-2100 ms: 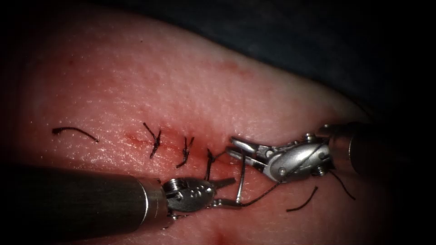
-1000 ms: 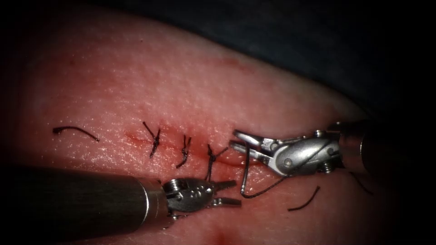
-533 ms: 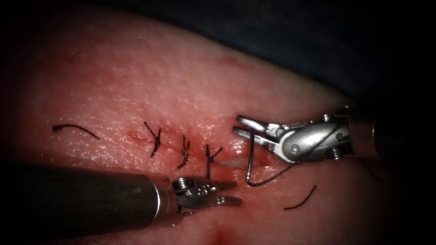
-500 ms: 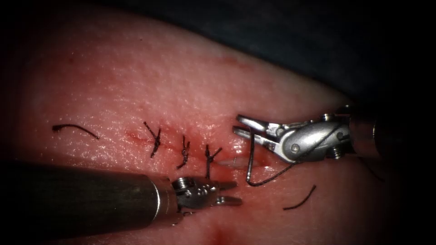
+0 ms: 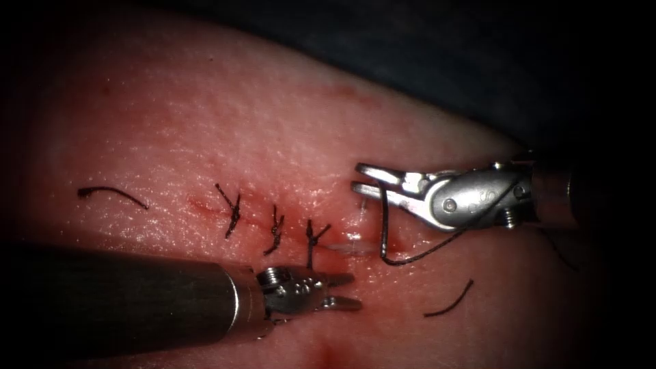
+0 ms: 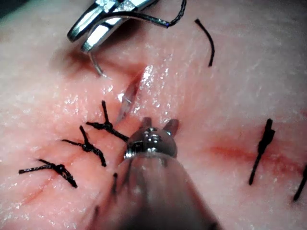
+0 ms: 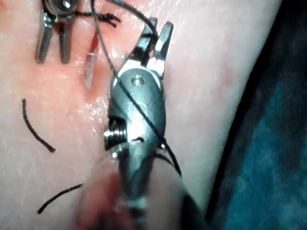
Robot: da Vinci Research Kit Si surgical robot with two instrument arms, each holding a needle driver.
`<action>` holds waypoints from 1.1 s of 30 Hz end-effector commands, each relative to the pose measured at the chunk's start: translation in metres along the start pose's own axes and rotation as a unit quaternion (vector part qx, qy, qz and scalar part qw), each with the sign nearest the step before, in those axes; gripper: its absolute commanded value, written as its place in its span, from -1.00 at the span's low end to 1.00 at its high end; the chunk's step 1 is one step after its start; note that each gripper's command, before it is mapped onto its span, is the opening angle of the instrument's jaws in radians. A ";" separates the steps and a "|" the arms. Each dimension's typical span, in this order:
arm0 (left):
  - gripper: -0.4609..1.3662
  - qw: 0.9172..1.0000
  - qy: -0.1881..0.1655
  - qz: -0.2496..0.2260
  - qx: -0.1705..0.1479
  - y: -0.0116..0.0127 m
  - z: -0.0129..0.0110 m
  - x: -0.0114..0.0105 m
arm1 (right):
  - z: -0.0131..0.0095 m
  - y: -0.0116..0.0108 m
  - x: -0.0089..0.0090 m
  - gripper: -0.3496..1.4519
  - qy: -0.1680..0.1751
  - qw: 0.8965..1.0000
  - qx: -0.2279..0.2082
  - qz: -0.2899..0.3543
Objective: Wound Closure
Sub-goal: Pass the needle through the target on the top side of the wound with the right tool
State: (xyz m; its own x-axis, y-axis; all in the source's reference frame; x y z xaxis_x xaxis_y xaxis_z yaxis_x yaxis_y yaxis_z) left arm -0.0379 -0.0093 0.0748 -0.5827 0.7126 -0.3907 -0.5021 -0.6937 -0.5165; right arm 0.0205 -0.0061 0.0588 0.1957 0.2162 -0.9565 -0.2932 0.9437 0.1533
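On the tissue, towards its left edge, lies a loose cut end of thread, well apart from everything else. To its right, three knotted stitches stand in a row across the closed left part of the cut. The cut's right end gapes and glistens.

The left tool comes in along the tissue's near edge, and its tip sits just below the third stitch. Its jaws are parted and hold nothing.

The right tool reaches in from the tissue's right edge, above the open end of the cut. It grips the needle between its jaws, nearer the pointed end than the tail. The short pointed end juts down towards the tissue beside the gap; whether it touches the surface cannot be told. The rest of the curve hangs free across the open cut.

The thread runs from the needle's tail up to the right, across the tool's body. A second loose piece of thread lies near the tissue's lower right edge.
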 end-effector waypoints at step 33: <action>-0.45 1.000 -0.002 0.013 0.005 -0.0011 -0.0016 -0.0012 | 0.0002 -0.0074 -0.0041 -1.00 -0.139 0.871 0.081 0.465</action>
State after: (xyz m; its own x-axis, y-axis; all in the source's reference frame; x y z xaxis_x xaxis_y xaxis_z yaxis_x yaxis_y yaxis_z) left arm -0.0356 -0.0092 0.0747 -0.5985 0.6941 -0.4001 -0.4969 -0.7133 -0.4942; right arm 0.0219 -0.0140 0.0616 0.1622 0.9368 -0.3101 -0.3184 0.3471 0.8821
